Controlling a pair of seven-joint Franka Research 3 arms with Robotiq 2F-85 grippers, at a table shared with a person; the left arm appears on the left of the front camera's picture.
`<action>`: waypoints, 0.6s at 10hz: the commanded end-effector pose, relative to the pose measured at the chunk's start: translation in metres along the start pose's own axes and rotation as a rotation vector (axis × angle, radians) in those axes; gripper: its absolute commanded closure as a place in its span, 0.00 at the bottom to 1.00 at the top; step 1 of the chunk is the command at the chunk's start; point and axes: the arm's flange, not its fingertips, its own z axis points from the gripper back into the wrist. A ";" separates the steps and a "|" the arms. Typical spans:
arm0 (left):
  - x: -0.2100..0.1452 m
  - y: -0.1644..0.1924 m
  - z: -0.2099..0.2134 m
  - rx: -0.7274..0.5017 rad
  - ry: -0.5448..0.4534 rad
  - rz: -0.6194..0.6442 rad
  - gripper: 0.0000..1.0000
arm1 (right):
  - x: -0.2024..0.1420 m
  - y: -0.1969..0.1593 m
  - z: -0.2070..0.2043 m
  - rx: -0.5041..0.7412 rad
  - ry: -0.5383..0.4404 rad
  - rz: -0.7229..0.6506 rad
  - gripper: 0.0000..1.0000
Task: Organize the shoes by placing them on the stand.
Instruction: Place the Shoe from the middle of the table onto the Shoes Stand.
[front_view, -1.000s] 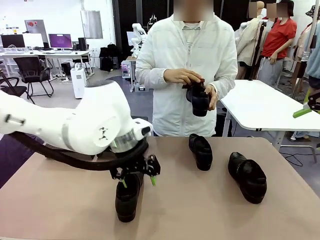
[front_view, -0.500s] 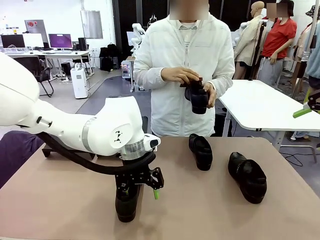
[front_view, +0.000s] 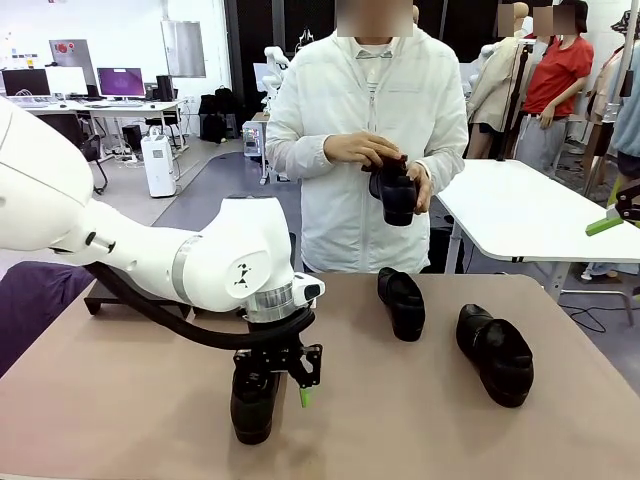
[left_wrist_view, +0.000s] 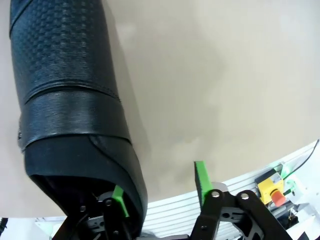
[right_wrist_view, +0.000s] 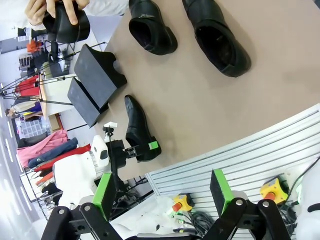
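Left gripper (front_view: 275, 390): lowered over the heel end of the near-left shoe (front_view: 255, 408). The jaws are seen apart. One green pad (left_wrist_view: 118, 196) is set at the heel opening. The other pad (left_wrist_view: 200, 175) is kept clear of the shoe's side, with bare table (front_view: 400, 430) between. No closed grip is made out.
Near-left shoe: laid flat on the table, near its near edge and left of centre. It is judged to be the one being picked first.
Middle shoe (front_view: 402, 302): laid on the table toward the far edge, right of centre, with nothing touching it.
Right shoe (front_view: 495, 352): laid just right of the middle shoe and apart from it, also untouched.
Fourth shoe (front_view: 397, 198): held up above the far edge in the person's hands (front_view: 362, 152), off the table.
Stand (right_wrist_view: 95, 70): two black platforms are seen side by side at the far left, well apart from every shoe. Both tops are bare. Whether they rest on the table or just beyond its edge cannot be told.
Right gripper (right_wrist_view: 161, 187): held high at the far right, jaws wide apart, with nothing between the pads.
Done so far: no shoe is seen placed on the stand.
Left to do: all four shoes are judged still to be placed, one of which must first be given up by the person.
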 end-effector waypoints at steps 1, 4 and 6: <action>0.003 -0.005 0.002 0.059 -0.010 0.033 1.00 | -0.001 0.000 0.001 -0.001 0.003 0.000 0.00; 0.001 -0.007 0.003 0.092 -0.033 0.039 1.00 | -0.001 0.000 0.001 -0.001 0.003 0.000 0.00; 0.000 -0.007 0.006 0.123 -0.035 0.035 1.00 | -0.001 0.000 0.001 -0.001 0.003 0.000 0.00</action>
